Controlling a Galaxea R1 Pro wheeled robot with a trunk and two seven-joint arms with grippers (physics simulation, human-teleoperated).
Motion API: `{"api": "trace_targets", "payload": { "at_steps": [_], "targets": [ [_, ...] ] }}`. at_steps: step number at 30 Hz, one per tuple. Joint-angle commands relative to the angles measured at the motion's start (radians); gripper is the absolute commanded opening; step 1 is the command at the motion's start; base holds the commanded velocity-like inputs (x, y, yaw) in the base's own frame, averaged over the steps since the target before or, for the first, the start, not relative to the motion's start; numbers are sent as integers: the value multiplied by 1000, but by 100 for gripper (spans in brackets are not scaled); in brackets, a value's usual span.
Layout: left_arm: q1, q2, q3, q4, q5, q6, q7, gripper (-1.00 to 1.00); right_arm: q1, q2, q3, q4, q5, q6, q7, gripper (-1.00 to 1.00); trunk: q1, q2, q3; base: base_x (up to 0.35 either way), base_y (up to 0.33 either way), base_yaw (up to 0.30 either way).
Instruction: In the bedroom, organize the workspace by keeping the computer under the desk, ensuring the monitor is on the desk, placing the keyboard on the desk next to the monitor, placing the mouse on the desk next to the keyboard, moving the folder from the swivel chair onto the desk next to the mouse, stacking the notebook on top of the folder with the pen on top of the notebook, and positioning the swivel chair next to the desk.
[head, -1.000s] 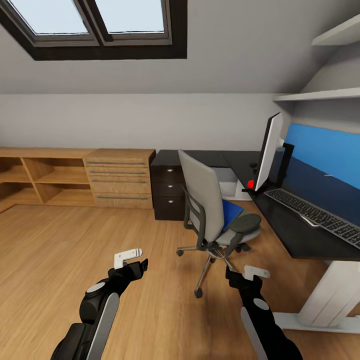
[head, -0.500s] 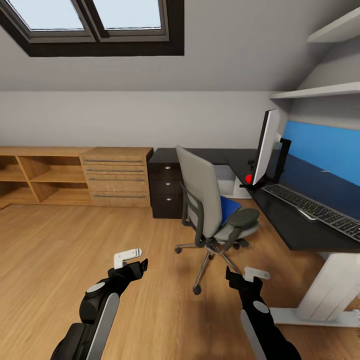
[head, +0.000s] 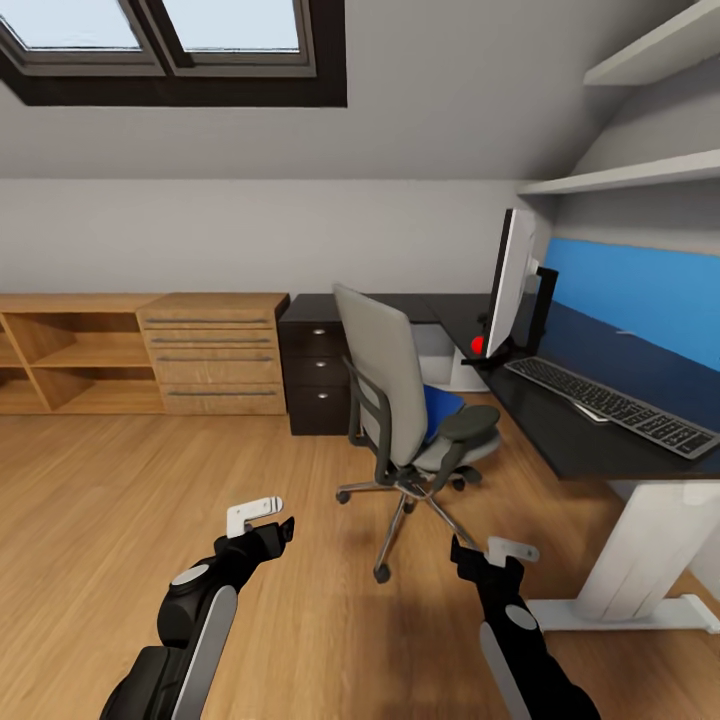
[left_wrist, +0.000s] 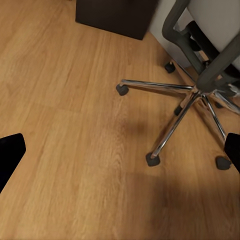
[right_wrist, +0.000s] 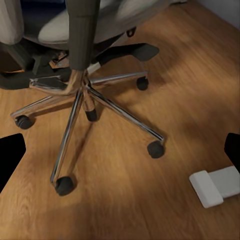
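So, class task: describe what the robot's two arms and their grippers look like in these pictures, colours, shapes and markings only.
Both arms are glossy black with a long light-grey panel along the forearm and a round grey disc near the wrist. The left gripper and right gripper are black, each with a small white block mounted on it. In the wrist views the fingers show as plain black tips.

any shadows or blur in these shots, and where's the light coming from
Head view: sharp, daylight from the skylight, soft shadow on the floor under the swivel chair. Left wrist view: slightly soft, faint shadow beside the chrome base. Right wrist view: mildly blurred, darker shadow on the floor under the seat.
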Motion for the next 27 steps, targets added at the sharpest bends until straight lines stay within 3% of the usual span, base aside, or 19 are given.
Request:
{"api": "trace_targets", "payload": {
  "at_steps": [1,7,11,17,23,25,27],
  "targets": [
    [-1,0,-1,-1,11,3,9,100,0,0,3,1,-7,-1,-7,100,4,-8,-4,0,0,-9],
    [-1,0,-1,-2,11,3,9,100,0,0,9,30,-9,-78,-9,100,27,-50,-23,0,0,-1],
    [-1,0,-1,-2,11,3,9,100,0,0,8,37,-8,-90,-6,100,42,-78,-36,0,0,0],
    [0,0,-1,-2,11,3,9,100,-4,-4,7,114,-1,-155,-5,100,65,-120,-54,0,0,0],
    [0,0,-1,-6,11,3,9,100,-282,-57,-3,440,-5,-166,-8,100,88,-162,-73,0,0,0],
    [0,0,-1,-6,11,3,9,100,-341,-67,-4,522,-6,-170,-8,100,96,-176,-79,0,0,0],
    [0,0,-1,-6,11,3,9,100,-457,-89,-5,675,-9,-196,-8,100,103,-190,-86,0,0,0]
  ]
}}
